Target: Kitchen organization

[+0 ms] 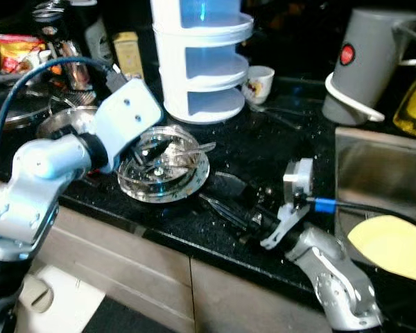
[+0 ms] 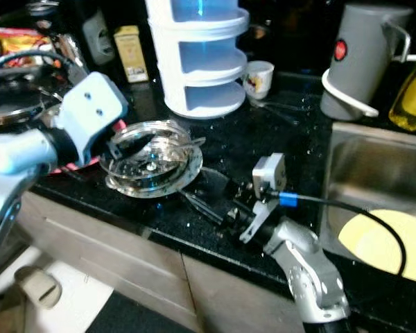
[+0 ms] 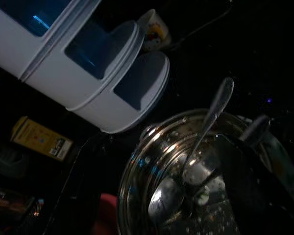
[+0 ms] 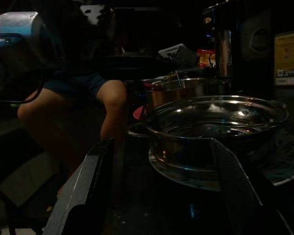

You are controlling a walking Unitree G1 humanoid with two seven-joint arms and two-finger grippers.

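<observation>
Left gripper [image 1: 147, 154]: over the steel bowl [image 1: 163, 165], fingers at its rim near the spoon [image 3: 196, 152] lying inside; I cannot tell their spread or any hold.
Right gripper [image 4: 157, 196]: low on the black counter [image 1: 263, 146], fingers wide apart, empty, aimed at the bowl's side.
Bowl: on a plate [image 1: 194, 182], front of counter.
Beyond: white tiered rack [image 1: 202, 62], cup [image 1: 258, 83], grey jug [image 1: 367, 62], sink [image 1: 374, 173] with yellow plate [image 1: 392, 246].
Progress, my estimate: early; nothing yet put away.

A home kitchen: black countertop [image 1: 263, 146], steel sink [image 1: 374, 173], cup [image 1: 259, 83], kettle [image 1: 367, 62].
</observation>
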